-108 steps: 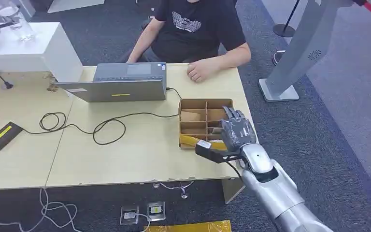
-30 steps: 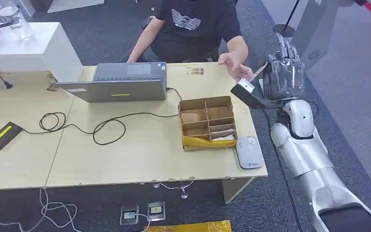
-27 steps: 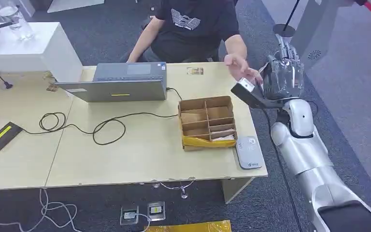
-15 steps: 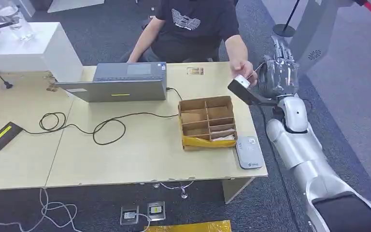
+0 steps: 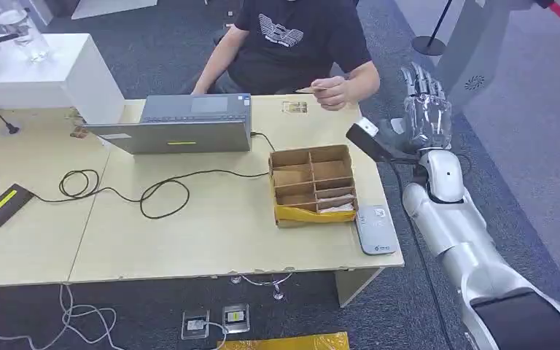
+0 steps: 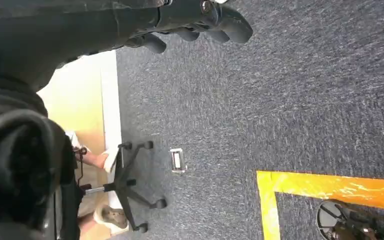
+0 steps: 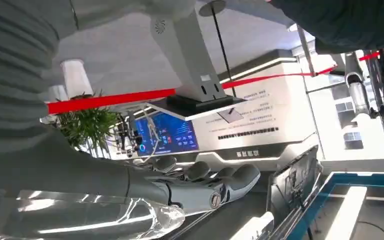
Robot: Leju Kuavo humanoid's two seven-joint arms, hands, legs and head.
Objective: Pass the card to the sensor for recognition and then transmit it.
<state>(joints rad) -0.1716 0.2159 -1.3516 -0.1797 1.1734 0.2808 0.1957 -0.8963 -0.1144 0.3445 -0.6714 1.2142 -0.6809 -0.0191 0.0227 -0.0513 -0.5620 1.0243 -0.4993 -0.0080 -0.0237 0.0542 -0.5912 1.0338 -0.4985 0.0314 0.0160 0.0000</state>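
Your right hand [image 5: 424,109] is raised off the table's far right corner, fingers straight and spread, nothing in it; the right wrist view agrees, fingers [image 7: 220,186] stretched out flat with no card against them. The card [image 5: 308,90] is with the person [image 5: 299,44] behind the table: pinched in their hand [image 5: 333,92] above the table edge, just beside the laptop [image 5: 182,124]. So I'd judge the handover finished, and the hand sits high and open because that's the release pose at person height. The sensor [image 5: 376,229] lies flat on the near right corner of the table [image 5: 211,233], touching the cardboard box [image 5: 312,184], close to your arm for an easy tap; nothing is on it. A second small card [image 5: 294,107] lies on the table near the person. Your left hand [image 6: 195,17] hangs by the floor, fingers open with nothing in them.
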